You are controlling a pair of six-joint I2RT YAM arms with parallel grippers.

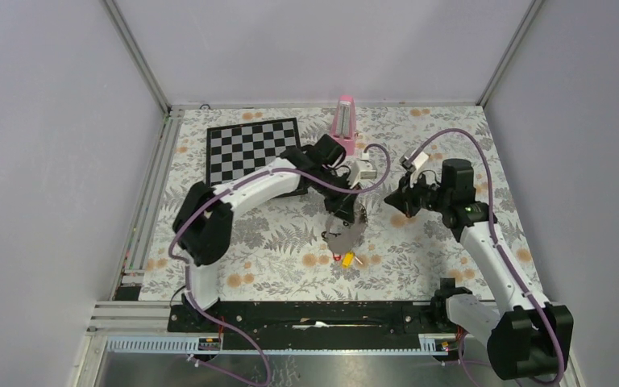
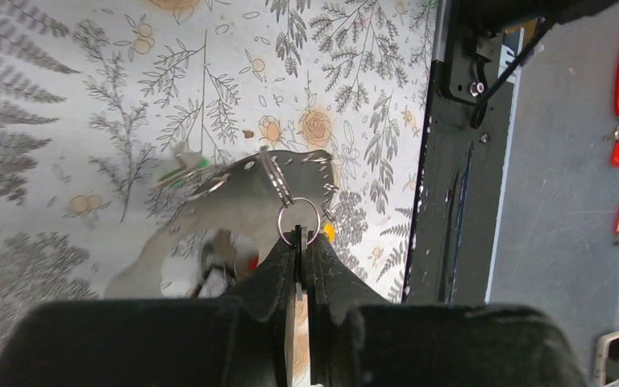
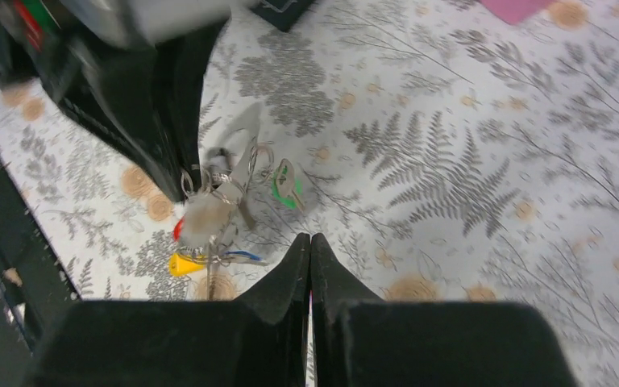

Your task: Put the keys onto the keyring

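A cloth printed with grey ferns and orange flowers covers the table (image 1: 451, 145), with plain pale walls around it. At the far left of the cloth lies a black-and-white checkerboard (image 1: 250, 149). The left arm reaches past it to the middle of the table, and the left gripper (image 2: 300, 239) has its fingers pressed together on a thin silver ring, the keyring (image 2: 299, 201), pinching it at its near edge. From that ring a flat grey band with small rings along its edge hangs above the cloth. It is blurred in the wrist views, so single keys are hard to count. A red tag (image 3: 179, 230) and a yellow tag (image 3: 182, 264) sit at the low end of the band. A green tag (image 3: 286, 187) shows just to one side of it; whether it hangs or lies on the cloth I cannot tell. A pink upright object (image 1: 344, 117) stands at the far edge, behind the left wrist. Right of the band, near it but apart, the right gripper (image 3: 310, 239) points toward it with its fingertips closed tight on each other and nothing between them.
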